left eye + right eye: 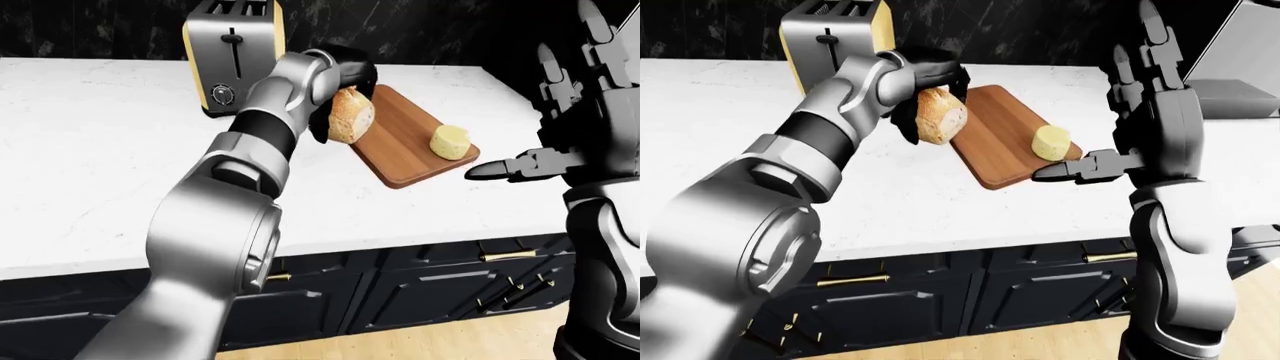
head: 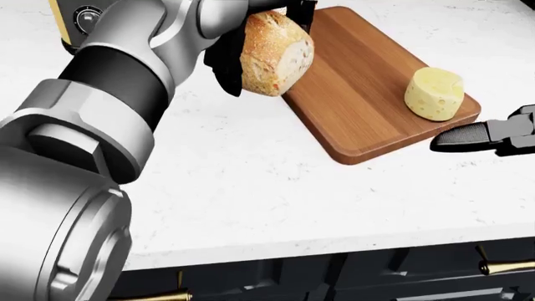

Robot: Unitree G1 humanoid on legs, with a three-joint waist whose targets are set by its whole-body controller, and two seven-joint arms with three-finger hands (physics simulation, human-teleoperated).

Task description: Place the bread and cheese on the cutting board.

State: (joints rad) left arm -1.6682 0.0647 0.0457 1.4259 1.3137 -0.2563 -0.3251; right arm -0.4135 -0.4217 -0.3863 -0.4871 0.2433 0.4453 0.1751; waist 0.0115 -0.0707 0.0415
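Bread loaf (image 2: 274, 53) is clamped in the left hand (image 2: 251, 37), lifted off the desk (image 2: 251, 188) and hanging over the left long edge of the wooden cutting board (image 2: 359, 94). Round cheese chunk (image 2: 433, 93) sits on the board near its lower right corner. Right hand (image 1: 1145, 97) is off the board's right end, fingers spread apart and holding nothing. Toaster (image 1: 233, 56) stands at the desk's far edge.
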